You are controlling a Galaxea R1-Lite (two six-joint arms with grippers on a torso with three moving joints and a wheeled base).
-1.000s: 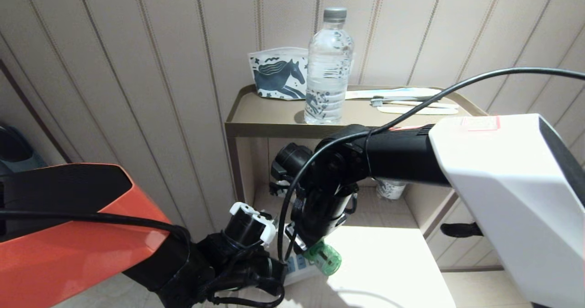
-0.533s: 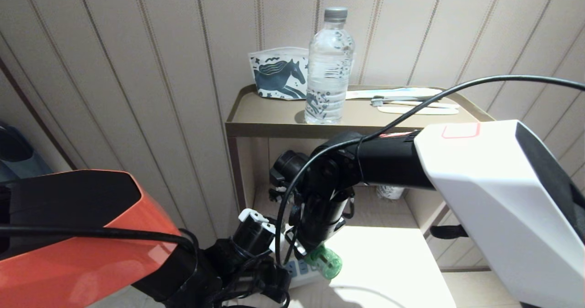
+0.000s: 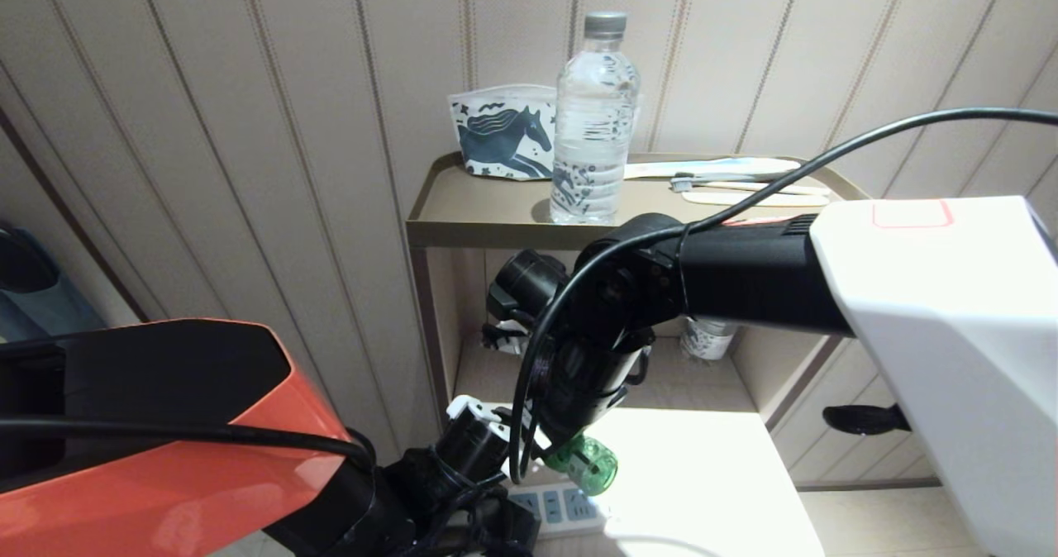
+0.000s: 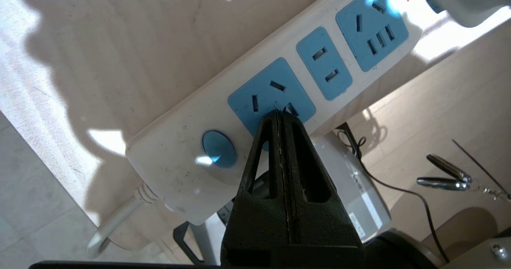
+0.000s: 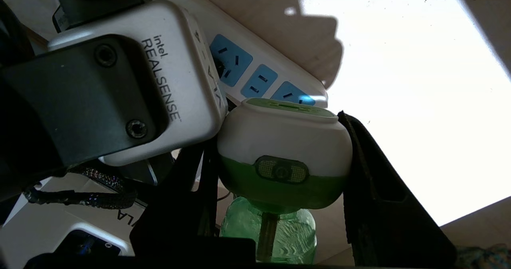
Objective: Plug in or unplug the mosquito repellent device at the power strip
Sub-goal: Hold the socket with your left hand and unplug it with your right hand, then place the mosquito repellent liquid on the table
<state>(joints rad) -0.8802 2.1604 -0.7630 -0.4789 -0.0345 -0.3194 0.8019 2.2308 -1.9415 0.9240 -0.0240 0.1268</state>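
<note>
Sunlit wooden ledge (image 3: pixel 711 474) holds the power strip (image 4: pixel 279 85). Right gripper (image 5: pixel 279 157) clamps the mosquito repellent device (image 5: pixel 285 141) just above it; left gripper (image 4: pixel 280 115), fingers together, presses on the strip.

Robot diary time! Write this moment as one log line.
right gripper: shut on mosquito repellent device, above power strip | left gripper: shut, tips over the strip's blue socket | device: not plugged in
</note>
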